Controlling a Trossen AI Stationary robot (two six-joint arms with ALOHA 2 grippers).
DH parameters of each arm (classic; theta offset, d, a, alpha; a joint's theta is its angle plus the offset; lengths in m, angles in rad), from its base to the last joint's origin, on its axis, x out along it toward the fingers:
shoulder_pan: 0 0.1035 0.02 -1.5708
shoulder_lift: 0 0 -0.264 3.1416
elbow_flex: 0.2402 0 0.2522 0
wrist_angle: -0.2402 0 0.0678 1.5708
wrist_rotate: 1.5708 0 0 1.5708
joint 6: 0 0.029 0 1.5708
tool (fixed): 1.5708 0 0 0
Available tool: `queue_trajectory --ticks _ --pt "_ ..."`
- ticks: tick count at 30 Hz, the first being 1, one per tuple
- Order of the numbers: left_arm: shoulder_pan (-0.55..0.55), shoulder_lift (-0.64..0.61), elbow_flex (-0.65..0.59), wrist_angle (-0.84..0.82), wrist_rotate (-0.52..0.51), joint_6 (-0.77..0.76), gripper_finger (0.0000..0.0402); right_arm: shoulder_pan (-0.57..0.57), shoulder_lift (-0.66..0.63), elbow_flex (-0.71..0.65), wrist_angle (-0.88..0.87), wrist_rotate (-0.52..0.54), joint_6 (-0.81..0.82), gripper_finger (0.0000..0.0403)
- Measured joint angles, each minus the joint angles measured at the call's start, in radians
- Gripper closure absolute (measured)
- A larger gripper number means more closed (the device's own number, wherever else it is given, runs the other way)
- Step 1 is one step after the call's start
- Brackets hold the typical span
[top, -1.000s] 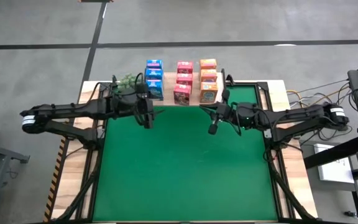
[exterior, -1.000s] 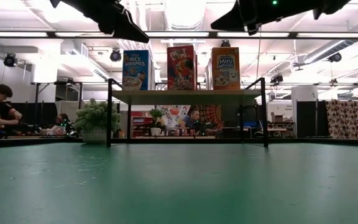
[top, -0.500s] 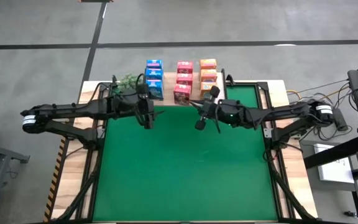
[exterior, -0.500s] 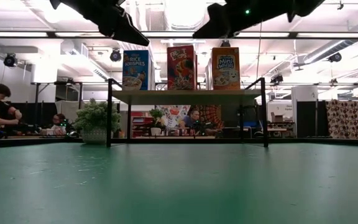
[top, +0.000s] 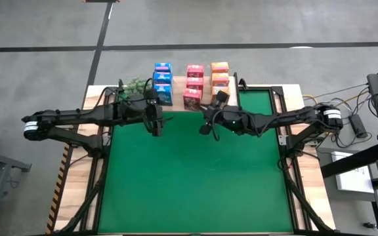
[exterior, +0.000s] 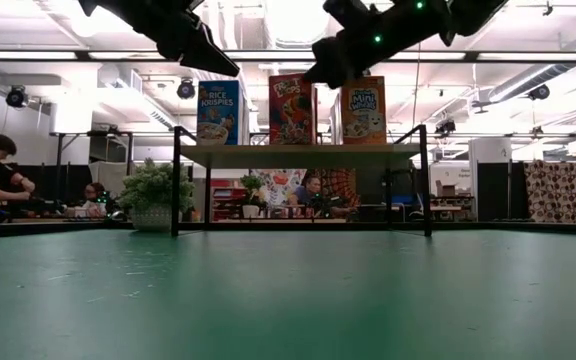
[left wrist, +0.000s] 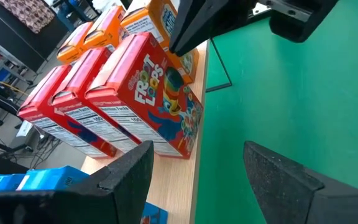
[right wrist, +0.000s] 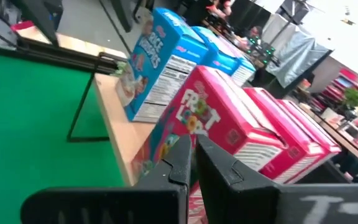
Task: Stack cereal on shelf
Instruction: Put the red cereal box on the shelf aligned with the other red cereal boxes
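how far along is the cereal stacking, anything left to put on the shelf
Nearly done, it seems. Blue boxes, pink-red boxes and orange boxes stand in three rows on the shelf, and no box shows on the green mat. Nothing is in hand: the left gripper hangs open by the blue row, and the right gripper, fingers shut, points at the front pink-red box. Perhaps only nudging that box straight remains.

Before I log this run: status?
Left gripper open, empty, above the mat. Right gripper shut, empty, near the pink-red boxes. Cereal stands on the shelf. Nothing blocking.
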Motion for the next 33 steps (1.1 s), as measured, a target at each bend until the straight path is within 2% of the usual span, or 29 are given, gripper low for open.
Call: queue_trajectory --ticks 6,15,19,23,30,33 --pt "0.0 0.005 -0.001 0.018 0.003 -0.002 0.017 -0.018 0.0 0.0 0.002 0.002 0.001 0.039" --pt "0.001 0.078 -0.039 0.201 0.029 0.007 0.017 -0.044 0.0 -0.001 0.002 0.006 0.001 0.039" --pt "0.004 0.102 -0.039 0.253 0.028 0.009 0.017 -0.043 0.0 -0.002 -0.002 0.056 -0.017 0.039" --pt "0.016 0.113 -0.039 0.264 0.026 0.009 0.017 -0.043 0.0 -0.002 -0.027 0.062 -0.018 0.039" --pt "0.027 0.139 -0.039 0.313 -0.066 0.012 0.0171 -0.036 -0.002 -0.002 -0.044 0.062 -0.013 0.039" --pt "0.027 0.165 -0.039 0.34 -0.072 0.019 0.0182 -0.027 -0.012 -0.002 -0.043 0.061 -0.014 0.039"
